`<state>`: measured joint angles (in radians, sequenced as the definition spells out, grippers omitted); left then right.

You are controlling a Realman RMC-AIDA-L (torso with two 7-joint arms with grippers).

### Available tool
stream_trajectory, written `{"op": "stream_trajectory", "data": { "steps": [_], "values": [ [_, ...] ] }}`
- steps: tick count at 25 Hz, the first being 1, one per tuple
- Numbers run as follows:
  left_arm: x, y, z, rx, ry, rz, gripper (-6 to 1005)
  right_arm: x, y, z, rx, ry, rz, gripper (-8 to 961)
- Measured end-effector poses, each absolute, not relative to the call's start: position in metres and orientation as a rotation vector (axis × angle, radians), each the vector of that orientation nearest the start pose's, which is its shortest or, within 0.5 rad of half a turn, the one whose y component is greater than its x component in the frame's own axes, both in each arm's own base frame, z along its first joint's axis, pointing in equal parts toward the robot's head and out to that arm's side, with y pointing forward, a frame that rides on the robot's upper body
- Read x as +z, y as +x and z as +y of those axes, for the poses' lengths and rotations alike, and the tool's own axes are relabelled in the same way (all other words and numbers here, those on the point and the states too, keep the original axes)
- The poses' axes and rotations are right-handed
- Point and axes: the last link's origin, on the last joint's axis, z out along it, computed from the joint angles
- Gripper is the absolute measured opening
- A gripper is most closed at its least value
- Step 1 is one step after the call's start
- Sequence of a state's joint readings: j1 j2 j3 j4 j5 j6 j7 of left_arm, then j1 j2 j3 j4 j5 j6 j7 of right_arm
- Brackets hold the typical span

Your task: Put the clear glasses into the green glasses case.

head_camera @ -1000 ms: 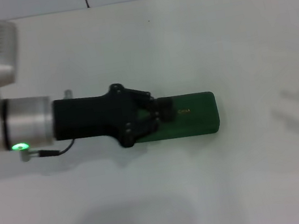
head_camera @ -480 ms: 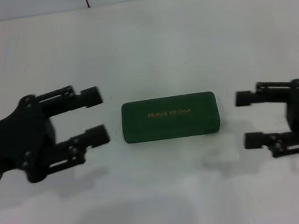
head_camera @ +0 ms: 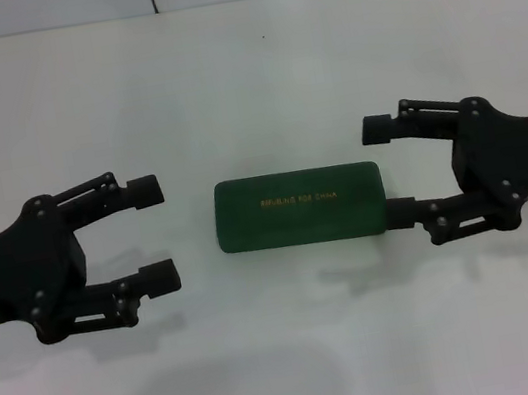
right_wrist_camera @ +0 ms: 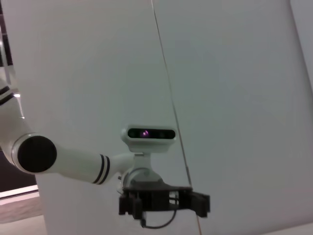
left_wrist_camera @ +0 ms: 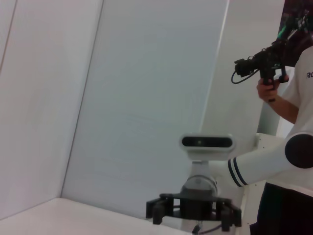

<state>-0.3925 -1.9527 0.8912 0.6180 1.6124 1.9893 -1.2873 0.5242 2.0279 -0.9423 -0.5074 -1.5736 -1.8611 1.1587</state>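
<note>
A closed green case (head_camera: 300, 208) lies flat on a white desk (head_camera: 254, 77), lid up, with small gold lettering across the lid. Its long axis runs side to side, pointing from one claw to the other.

The left claw (head_camera: 155, 235) sits off the case's left end, its two black fingers spread wide and pointing inward, with a clear gap of bare desk between fingertips and case. The right claw (head_camera: 386, 171) sits off the case's right end, also spread wide and pointing inward. It is the nearer one: its lower finger (head_camera: 411, 212) is well above the desk and only overlaps the case's right end in the view, while the upper finger reaches past the far corner.

So the case lies between the two claws, but well below the line along which each one's fingers point. Neither claw holds anything.

The clear glasses cannot be made out anywhere on the desk. The wrist views show only pale walls, the opposite arm's claw, and in the left wrist view a person (left_wrist_camera: 288, 98) standing behind the robot.

Judging from the shut lid, the case has yet to be opened, and the right claw seems better placed to act on it first.
</note>
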Motion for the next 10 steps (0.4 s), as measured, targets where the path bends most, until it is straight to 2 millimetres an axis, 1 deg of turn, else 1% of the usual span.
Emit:
{"op": "stream_trajectory", "data": {
  "steps": [2, 7, 10],
  "values": [
    [0.05, -0.256, 0.265, -1.187, -2.87, -0.377, 883, 0.004, 0.212, 0.295, 1.294, -2.836, 0.218, 885],
    [0.047, -0.258, 0.266, -1.143, -2.89, -0.391, 884, -0.003, 0.205, 0.293, 1.313, -2.873, 0.197, 885],
    [0.046, -0.259, 0.267, -1.135, -2.889, -0.395, 884, -0.004, 0.204, 0.293, 1.316, -2.876, 0.194, 885]
  ]
}}
